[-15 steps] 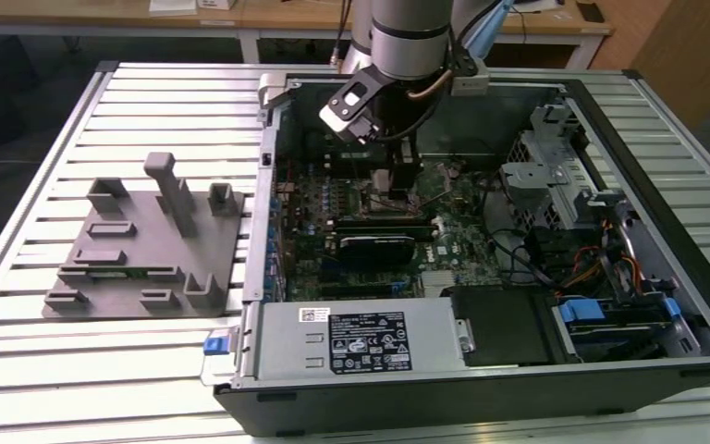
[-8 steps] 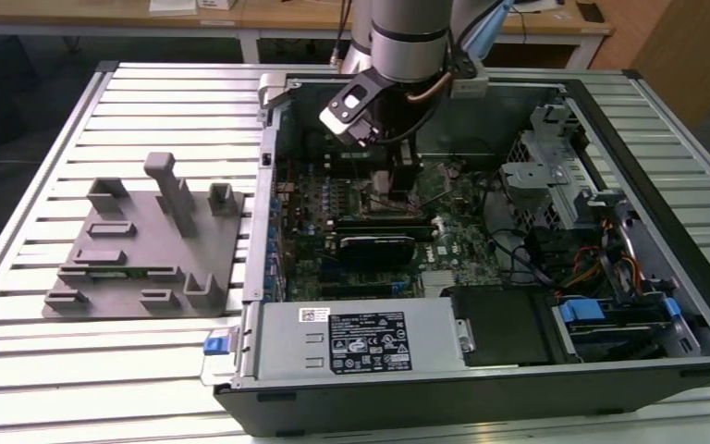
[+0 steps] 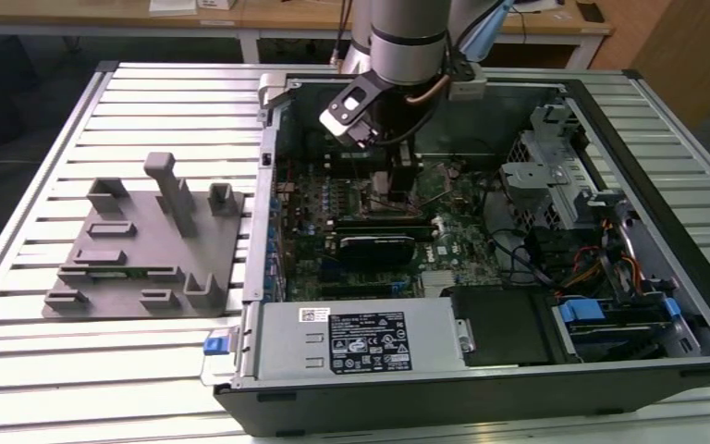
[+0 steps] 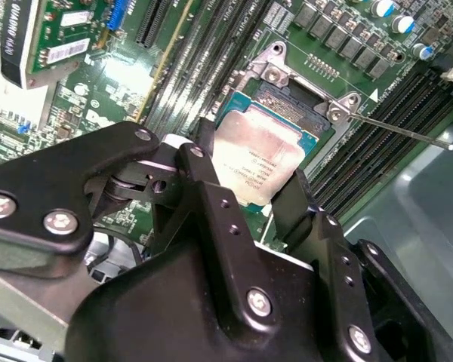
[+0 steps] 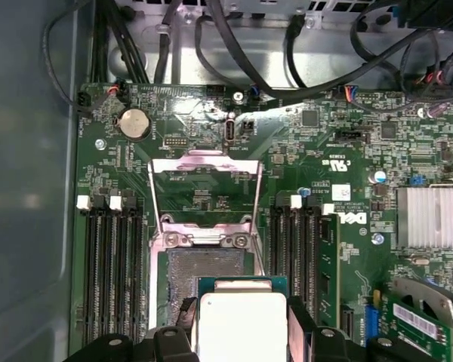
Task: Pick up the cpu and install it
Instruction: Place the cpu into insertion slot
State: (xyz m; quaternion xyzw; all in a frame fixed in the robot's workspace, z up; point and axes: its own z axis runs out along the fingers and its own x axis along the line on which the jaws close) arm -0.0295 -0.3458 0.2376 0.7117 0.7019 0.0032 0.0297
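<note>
- Exterior view: an open case (image 3: 454,398) lies on a slatted surface (image 3: 34,185), with a grey fixture (image 3: 145,250) at the exterior view's left. The arm (image 3: 405,37) comes down from the upper middle of the frame, and its claw (image 3: 390,180) is low over the motherboard (image 3: 466,240) inside the case. A power supply (image 3: 355,338) sits at the case's lower edge.
- Second wrist view: the claw (image 4: 249,173) is clenched on the cpu (image 4: 260,162), one black finger (image 4: 204,173) against each of two opposite edges. The silvery chip hangs tilted just over the open socket (image 4: 291,102), partly covering it.
- First wrist view: the cpu (image 5: 241,328) sits between the two fingers (image 5: 298,317), overlapping the near edge of the socket (image 5: 204,271). The socket's metal frame (image 5: 204,157) stands flipped open beyond it, with memory slots (image 5: 109,271) on both sides.
</note>
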